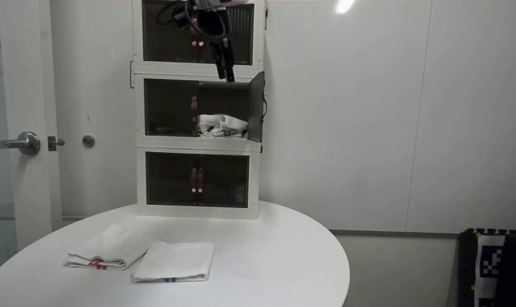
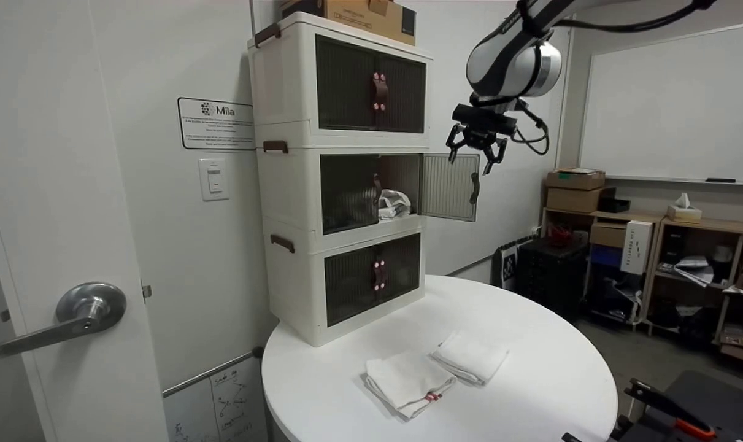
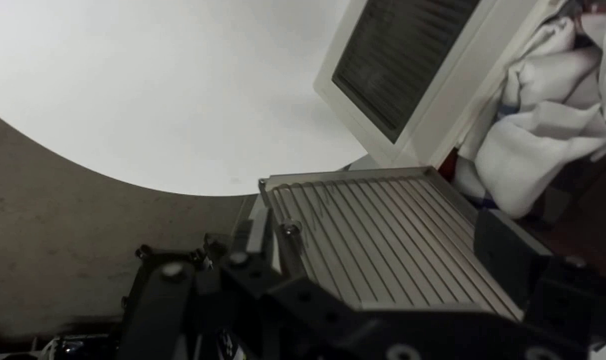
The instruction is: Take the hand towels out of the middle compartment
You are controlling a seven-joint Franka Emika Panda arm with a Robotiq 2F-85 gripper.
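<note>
In an exterior view: hand towels (image 1: pixel 222 125) lie bunched in the middle compartment (image 1: pixel 226 97); red-striped folded towel (image 1: pixel 108 247) and blue-striped folded towel (image 1: pixel 177 259) rest side by side on the worktop (image 1: pixel 279 264).

In an exterior view: claw (image 2: pixel 469 166), raised; cabinet door (image 2: pixel 450 187) swung outward.

In the wrist view: fingers (image 3: pixel 508 255) parted wide; hand towels crumpled at upper right.

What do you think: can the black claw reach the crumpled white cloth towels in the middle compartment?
Probably yes: one ribbed grey door stands open, exposing the towels; the claw is open.
</note>
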